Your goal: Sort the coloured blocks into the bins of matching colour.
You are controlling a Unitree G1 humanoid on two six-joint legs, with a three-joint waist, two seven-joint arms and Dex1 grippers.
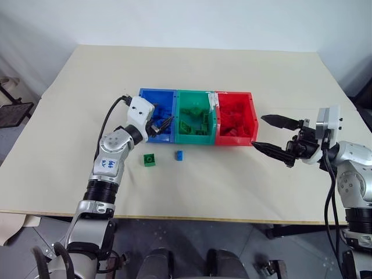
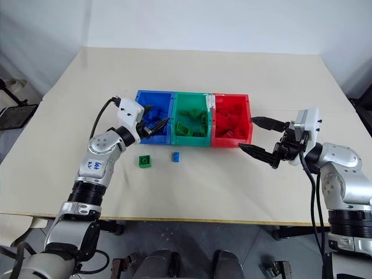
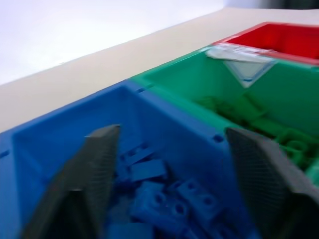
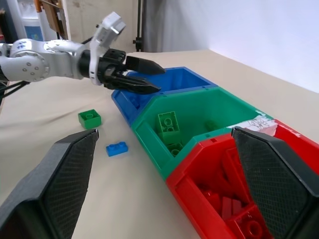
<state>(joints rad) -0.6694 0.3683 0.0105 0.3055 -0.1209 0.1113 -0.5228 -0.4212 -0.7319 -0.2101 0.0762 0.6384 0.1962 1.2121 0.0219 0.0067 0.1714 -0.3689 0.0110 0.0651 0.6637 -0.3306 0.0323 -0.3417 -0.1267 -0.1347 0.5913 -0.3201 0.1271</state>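
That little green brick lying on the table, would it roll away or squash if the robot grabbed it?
Probably neither. The green brick looks like hard moulded plastic, so it should stay stiff. It lies flat and squarish on the table, so it would likely slide, not roll. Its smooth sides might slip between the fingers.
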